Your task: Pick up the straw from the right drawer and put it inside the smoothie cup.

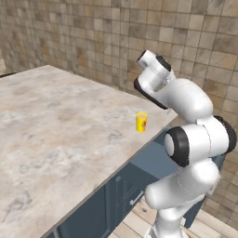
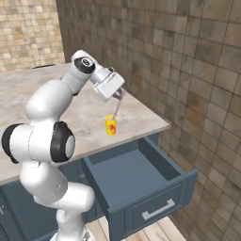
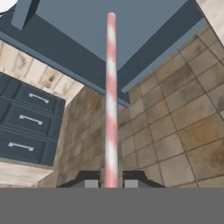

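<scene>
Gripper (image 3: pixel 111 183) jaws stand narrow, pinched on the straw (image 3: pixel 111 96), whose pink-and-white striped shaft runs straight away from between the two dark fingertips (image 3: pixel 91 178) in the hand view. Beyond its far end lies the slate-blue floor of the right drawer (image 3: pixel 131 30), pulled open, with a tiled wall (image 3: pixel 183 118) beside it and a stack of closed drawers with silver handles (image 3: pixel 30 120) off to one side.

From the right base view, the gripper (image 2: pixel 118 96) hangs above the counter's near corner, and the straw (image 2: pixel 116 107) slants down from it toward the smoothie cup (image 2: pixel 111 125); its lower tip is still clear of the cup. The yellow cup stands upright on the marbled counter (image 2: pixel 89 113), close to the edge, red-orange mark facing out. Below and in front of it, the right drawer (image 2: pixel 141 183) juts out open, its silver bar handle (image 2: pixel 158 210) on the front panel.

In the left base view, the smoothie cup (image 1: pixel 141 122) sits near the counter (image 1: pixel 56 130) edge, with the arm's upper links rising beside it before the brown tiled wall (image 1: pixel 93 32).
</scene>
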